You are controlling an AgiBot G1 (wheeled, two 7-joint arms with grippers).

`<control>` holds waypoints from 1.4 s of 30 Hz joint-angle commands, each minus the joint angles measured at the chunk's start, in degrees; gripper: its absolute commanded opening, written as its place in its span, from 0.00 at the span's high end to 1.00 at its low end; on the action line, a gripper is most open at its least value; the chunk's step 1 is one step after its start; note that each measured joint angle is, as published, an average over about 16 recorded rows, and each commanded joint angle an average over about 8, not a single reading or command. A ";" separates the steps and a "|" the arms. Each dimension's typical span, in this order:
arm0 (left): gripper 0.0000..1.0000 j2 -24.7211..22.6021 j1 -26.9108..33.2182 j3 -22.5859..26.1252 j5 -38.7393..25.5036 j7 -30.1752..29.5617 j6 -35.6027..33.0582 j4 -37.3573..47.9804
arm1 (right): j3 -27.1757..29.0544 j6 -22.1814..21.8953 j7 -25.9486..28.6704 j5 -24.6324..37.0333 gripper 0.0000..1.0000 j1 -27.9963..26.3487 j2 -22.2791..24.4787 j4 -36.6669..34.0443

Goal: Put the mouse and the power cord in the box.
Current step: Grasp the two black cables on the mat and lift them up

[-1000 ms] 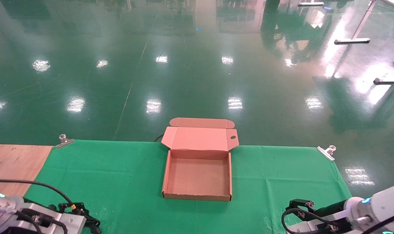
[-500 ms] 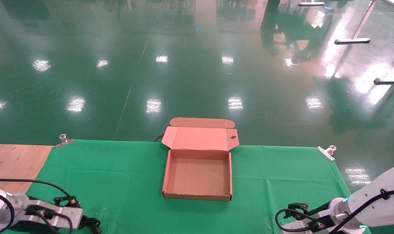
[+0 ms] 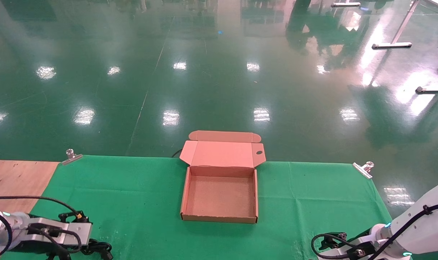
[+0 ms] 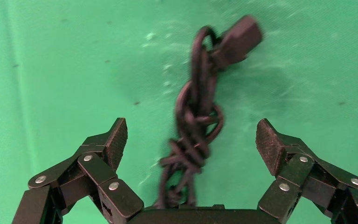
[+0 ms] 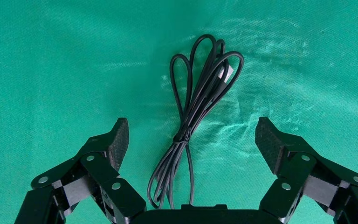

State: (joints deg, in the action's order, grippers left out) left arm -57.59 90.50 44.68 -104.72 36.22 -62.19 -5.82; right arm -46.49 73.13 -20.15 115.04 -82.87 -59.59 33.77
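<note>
Looking down on a shallow square brown cardboard box [image 3: 219,218], open and empty, set at the middle of a green cloth [image 3: 132,187] with its hinged lid folded back past the far edge. Down at the near left corner of that cloth, hovering low with the left gripper [image 4: 191,140], jaws spread wide and touching nothing. Directly beneath and between those black fingers [image 4: 113,140], resting on the cloth: a black power cord twisted into a knotted bundle of loops [image 4: 198,116], chunky plug end pointing away from the wrist, well apart from the box. Over at the near right corner, hanging likewise with the right gripper [image 5: 191,137], jaws also wide apart, clamped on nothing. Below it, flat on the cloth: a thin black cable gathered in long loops [image 5: 200,102] and tied near the middle, lying between the fingertips without touching either
</note>
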 commanded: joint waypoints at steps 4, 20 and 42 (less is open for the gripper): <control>1.00 -0.67 0.71 -0.13 0.10 1.15 1.67 1.82 | 0.13 -0.49 -2.02 -0.20 1.00 -0.85 -0.28 -3.05; 1.00 -2.05 0.81 0.09 -0.23 2.40 2.03 4.94 | 0.67 -1.32 -6.70 -1.32 1.00 -2.58 -1.68 -10.16; 1.00 -1.72 2.49 0.28 -0.51 2.97 -1.03 5.42 | 1.54 0.00 -10.02 -2.78 1.00 -5.47 -1.81 -13.36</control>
State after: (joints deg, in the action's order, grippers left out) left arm -59.41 93.84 45.01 -105.30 39.18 -63.95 -0.65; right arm -44.70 73.74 -30.01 111.90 -88.93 -61.06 21.20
